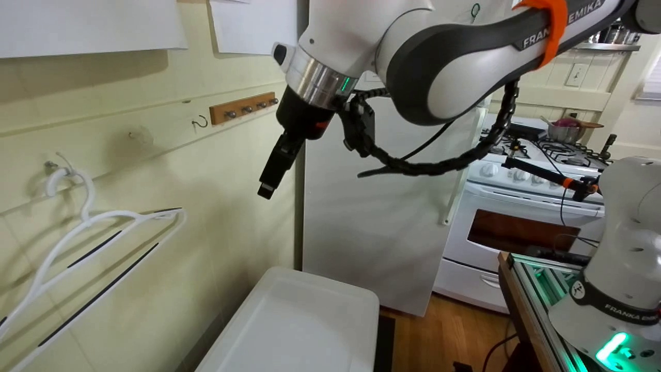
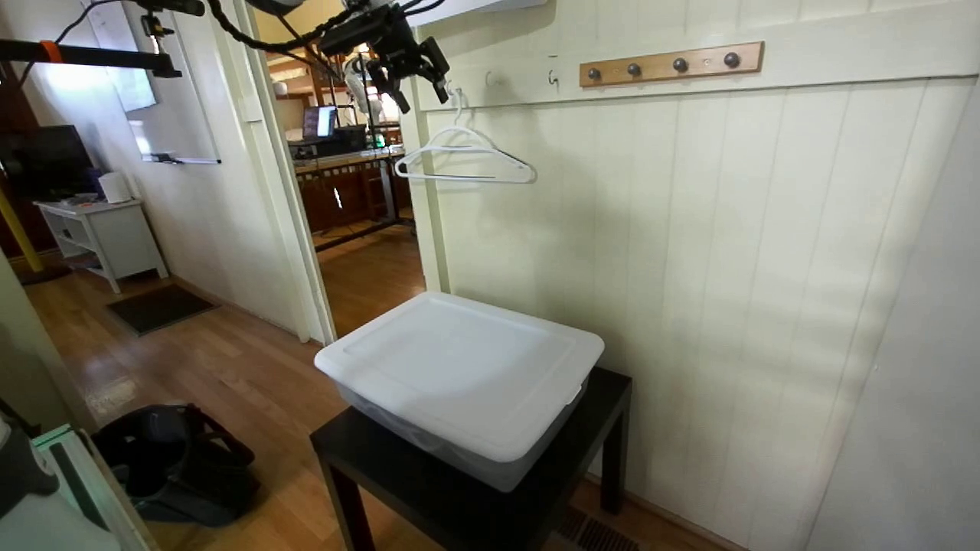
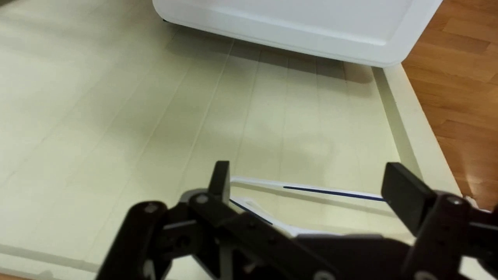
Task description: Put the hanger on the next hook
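The white hanger (image 1: 121, 213) hangs from the wall hook (image 1: 51, 165) at the left of an exterior view. It also hangs near the door frame in an exterior view (image 2: 465, 148). A faint hook (image 1: 134, 135) and a dark metal hook (image 1: 200, 122) are farther along the same rail; both carry nothing. My gripper (image 2: 423, 103) is open and empty. It points down and toward the wall in an exterior view (image 1: 266, 190). In the wrist view, the hanger (image 3: 330, 191) shows behind and between the spread fingers (image 3: 307, 173); its hook is hidden there.
A wooden rack (image 1: 222, 112) with several knobs is on the wall past the hooks. White panels (image 1: 88, 26) jut out above the rail. A white-lidded bin (image 2: 459, 367) stands on a black table (image 2: 612, 383) below. A large white panel (image 1: 372, 217) stands beyond the arm.
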### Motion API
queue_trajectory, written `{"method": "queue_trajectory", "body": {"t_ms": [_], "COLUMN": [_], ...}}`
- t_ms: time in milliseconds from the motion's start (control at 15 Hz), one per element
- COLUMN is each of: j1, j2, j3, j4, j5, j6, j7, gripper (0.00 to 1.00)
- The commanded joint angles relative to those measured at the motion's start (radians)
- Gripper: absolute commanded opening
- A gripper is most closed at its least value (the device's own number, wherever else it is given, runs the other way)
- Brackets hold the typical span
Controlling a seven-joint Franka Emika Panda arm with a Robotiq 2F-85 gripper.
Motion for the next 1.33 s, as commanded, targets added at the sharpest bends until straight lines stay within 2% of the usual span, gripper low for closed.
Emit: {"method": "queue_trajectory", "body": {"t_ms": [0,200,533,667,733,933,1267], "j1": [0.086,0.167,0.262,0.289,0.270,0.293,0.294], "j2": [0.154,0.248,0.398,0.459,0.378,0.439,0.449], "j3": [-0.031,-0.084,-0.159,-0.181,-0.165,-0.183,-0.187], "j4": [0.133,0.228,0.406,0.481,0.388,0.458,0.474], "j5": [-0.135,-0.217,-0.253,-0.253,-0.211,-0.210,-0.210], "j6": [0.039,0.046,0.075,0.076,0.056,0.057,0.056], "j7": [0.211,0.355,0.522,0.537,0.479,0.493,0.496], "gripper": [1.00,1.00,1.00,1.00,1.00,1.00,1.00]}}
